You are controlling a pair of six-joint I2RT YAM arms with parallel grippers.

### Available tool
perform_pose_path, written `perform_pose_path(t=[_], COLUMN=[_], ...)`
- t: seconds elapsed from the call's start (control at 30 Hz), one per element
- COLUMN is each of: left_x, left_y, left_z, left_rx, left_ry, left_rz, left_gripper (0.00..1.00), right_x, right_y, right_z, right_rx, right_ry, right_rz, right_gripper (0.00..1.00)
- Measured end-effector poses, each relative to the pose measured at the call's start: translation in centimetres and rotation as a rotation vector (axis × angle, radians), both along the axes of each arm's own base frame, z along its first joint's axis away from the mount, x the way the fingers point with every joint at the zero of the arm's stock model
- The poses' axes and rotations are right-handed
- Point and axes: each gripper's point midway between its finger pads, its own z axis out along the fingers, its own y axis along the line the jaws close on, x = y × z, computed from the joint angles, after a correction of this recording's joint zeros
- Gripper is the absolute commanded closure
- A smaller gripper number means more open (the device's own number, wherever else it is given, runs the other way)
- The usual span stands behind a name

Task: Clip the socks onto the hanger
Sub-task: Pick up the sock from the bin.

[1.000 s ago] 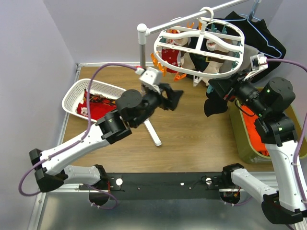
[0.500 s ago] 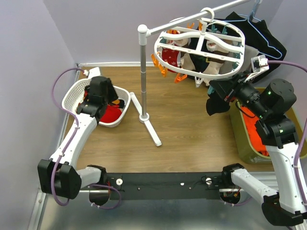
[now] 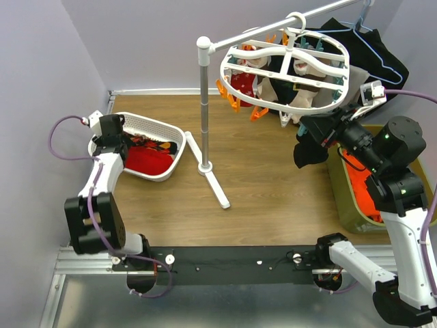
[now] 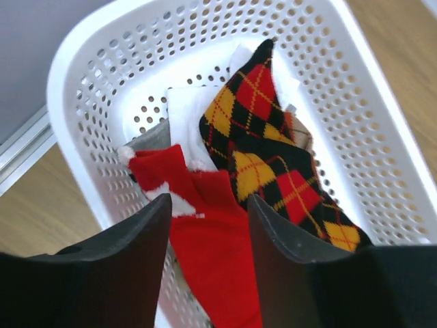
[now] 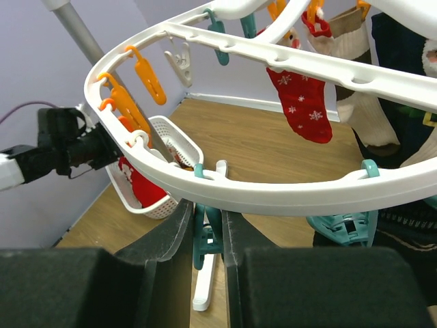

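Two socks at least wait unclipped in the white basket (image 4: 75,75), which sits on the table well to the left of the hanger (image 3: 287,68) and lower than it. One is a red sock (image 4: 205,239) with white patches. The other is an argyle sock (image 4: 266,150), stretched along the basket's length with its narrow end toward the far rim. The left hand (image 4: 208,225) hovers over them with its fingers apart and nothing between them.

The hanger's oval lies roughly level with its long axis running left to right, hook up on the rail (image 3: 321,10). A red snowflake sock (image 5: 304,102) hangs from its left part, toe down, among others already clipped.

Just under the hanger's near right rim, the right hand (image 5: 205,225) has its fingers drawn close on a teal clip (image 5: 205,239). A dark shape dangles beneath that hand, and I cannot tell what it is.

The job looks partly done, with the basket's socks left to clip.
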Motion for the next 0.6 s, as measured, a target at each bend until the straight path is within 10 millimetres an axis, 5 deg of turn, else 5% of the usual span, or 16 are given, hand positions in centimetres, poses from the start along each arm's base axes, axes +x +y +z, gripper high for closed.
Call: perform_pose_path(t=[0.27, 0.43, 0.6], left_x=[4.8, 9.3, 10.3], left_y=[-1.5, -7.6, -13.3], left_z=[-6.9, -7.4, -5.9], left_rx=[-0.066, -0.043, -0.025], left_ry=[0.163, 0.170, 0.144], left_rz=[-0.089, -0.279, -0.431], left_gripper=[0.54, 0.46, 0.34], right_x=[0.1, 0.2, 0.3], right_y=[-0.2, -0.2, -0.2], right_z=[-0.1, -0.2, -0.3], right_rx=[-0.010, -0.011, -0.013], right_ry=[-0.006, -0.002, 0.002], right_rz=[-0.010, -0.012, -0.012], right_gripper=[0.82, 0.82, 0.82])
